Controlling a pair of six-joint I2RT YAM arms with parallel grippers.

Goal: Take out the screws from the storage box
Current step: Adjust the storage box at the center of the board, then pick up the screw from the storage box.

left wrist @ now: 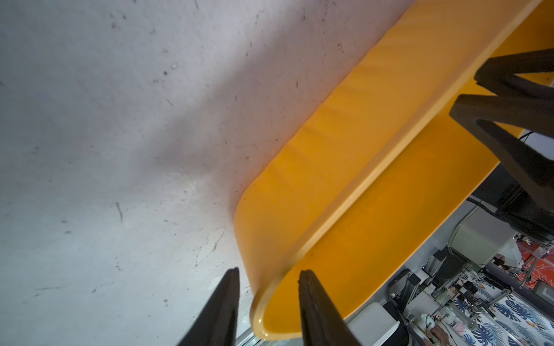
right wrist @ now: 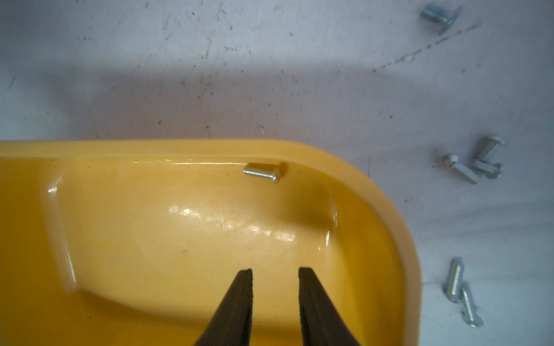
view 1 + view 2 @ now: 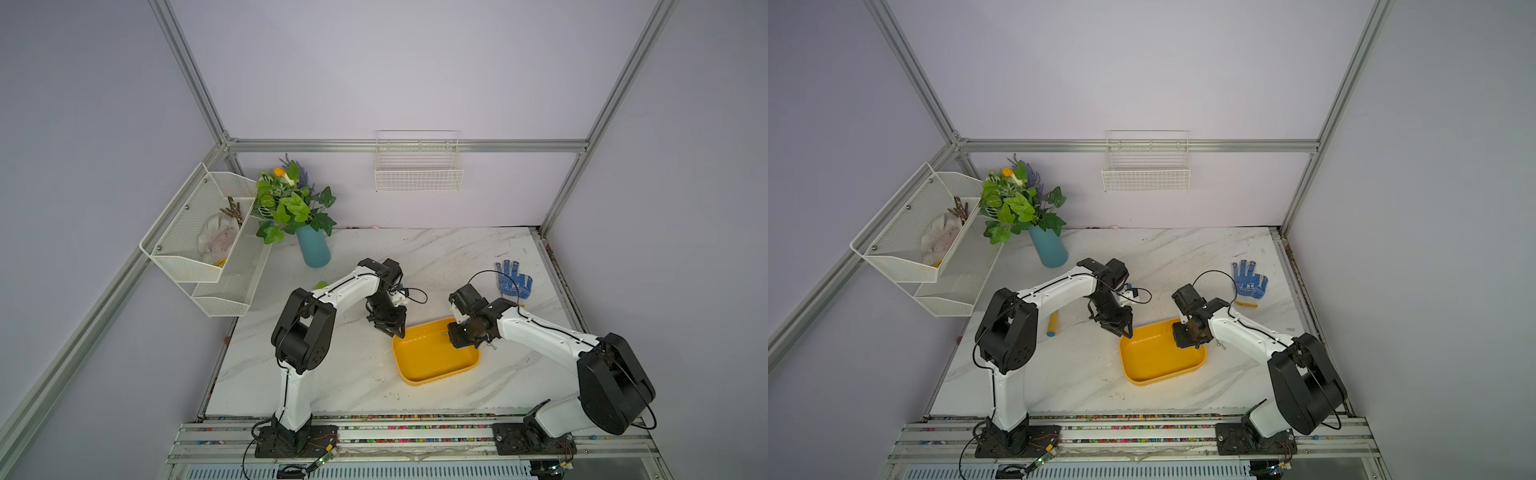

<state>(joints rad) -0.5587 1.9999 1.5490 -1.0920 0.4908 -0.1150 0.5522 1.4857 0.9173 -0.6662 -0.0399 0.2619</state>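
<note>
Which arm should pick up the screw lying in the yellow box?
Right. The right gripper hangs open over the storage box, with the screw just ahead; the left gripper only straddles the box's rim.

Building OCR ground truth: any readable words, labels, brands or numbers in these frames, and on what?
No text is legible in any view.
Pale patch on the blue glove: too blurred to read.
Front-rail coloured strip: specks only, no characters made out.
The storage box and the screw in it: no markings visible.
</note>
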